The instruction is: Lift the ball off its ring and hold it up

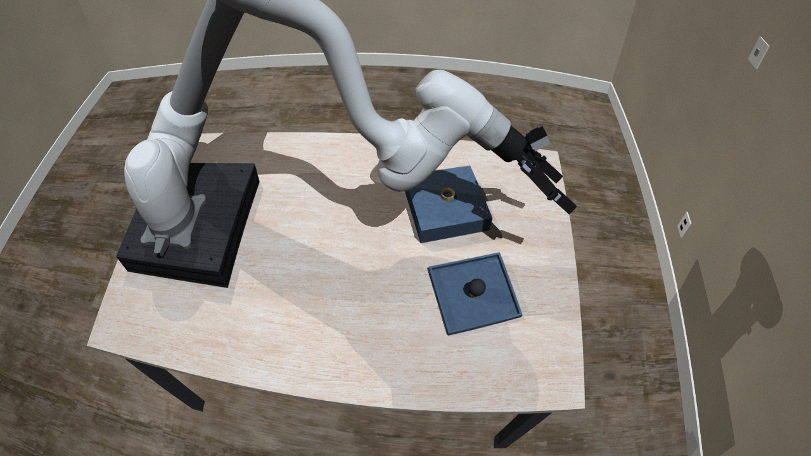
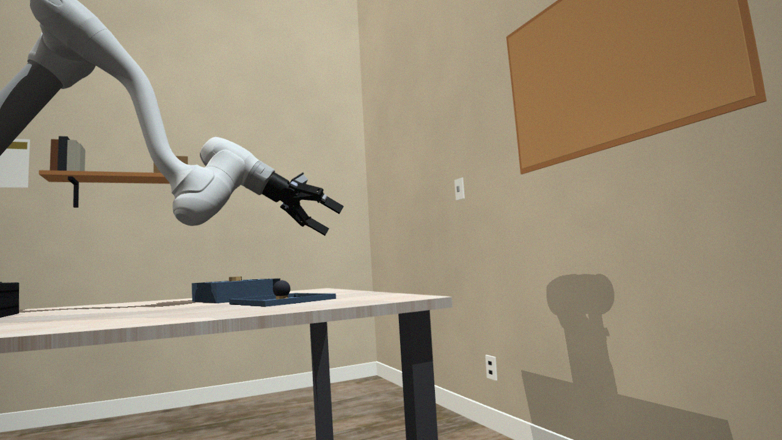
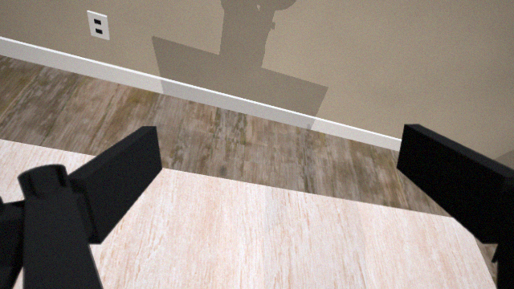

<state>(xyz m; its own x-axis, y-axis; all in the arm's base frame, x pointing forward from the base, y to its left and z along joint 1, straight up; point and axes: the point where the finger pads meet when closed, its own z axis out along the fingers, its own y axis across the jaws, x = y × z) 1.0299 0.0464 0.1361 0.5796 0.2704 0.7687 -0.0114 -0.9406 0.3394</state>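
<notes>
Gripper: the black two-finger gripper (image 2: 321,215) is hanging high above the pale wood-grain counter (image 1: 317,317) with its fingers spread wide apart, nothing between them, and pointing out past the counter's far edge toward the wall.

Ball: the small dark round ball (image 1: 475,287) is sitting on its ring in the shallow blue square tray (image 1: 453,323), well below the gripper and back toward the arm's side of it — not under the fingers at all.

Other ring: a brass-coloured ring (image 1: 448,194) is lying bare on the solid blue block (image 1: 442,221), behind and below the gripper.

Step in hand: judging from this, the approach is only beginning.

Doing it well: the wrist needs tilting to face straight down over the ball — centred before descending — with the fingers kept spread until they are straddling the ball's widest part, since a round thing is likely to squirt out of an off-centre pinch.

Lift: closing firmly, then rising straight and slowly, should be keeping the ball still.
</notes>
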